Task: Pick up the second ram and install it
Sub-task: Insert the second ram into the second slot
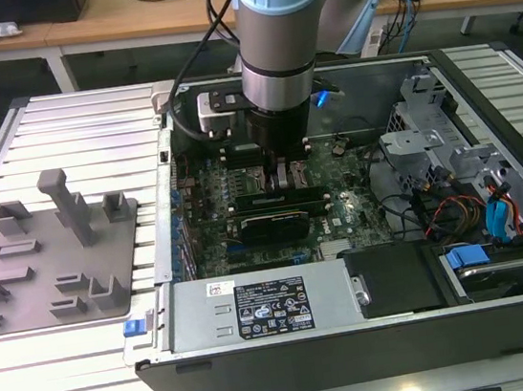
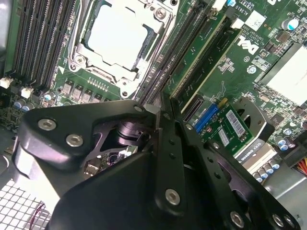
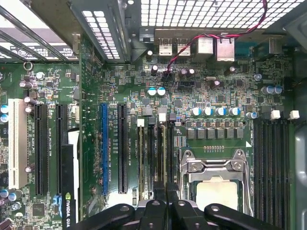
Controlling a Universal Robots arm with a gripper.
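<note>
Universal Robots arm reaching into an open computer case. We take the CPU socket [image 3: 216,189] as our landmark. The gripper [image 3: 166,192] is lowered over the bank of memory slots [image 2: 180,52] just beside the socket, and its fingers [image 2: 169,143] are clenched tip to tip. The second ram [image 3: 163,153] appears edge-on in the slot directly beneath those tips. We cannot tell whether it is pinched or fully seated. The grey tray [image 1: 23,285] lies outside the case, well apart from the socket.

Exterior view above the case [image 1: 341,359]; both wrist views close over CPU socket [image 2: 120,36]
</note>
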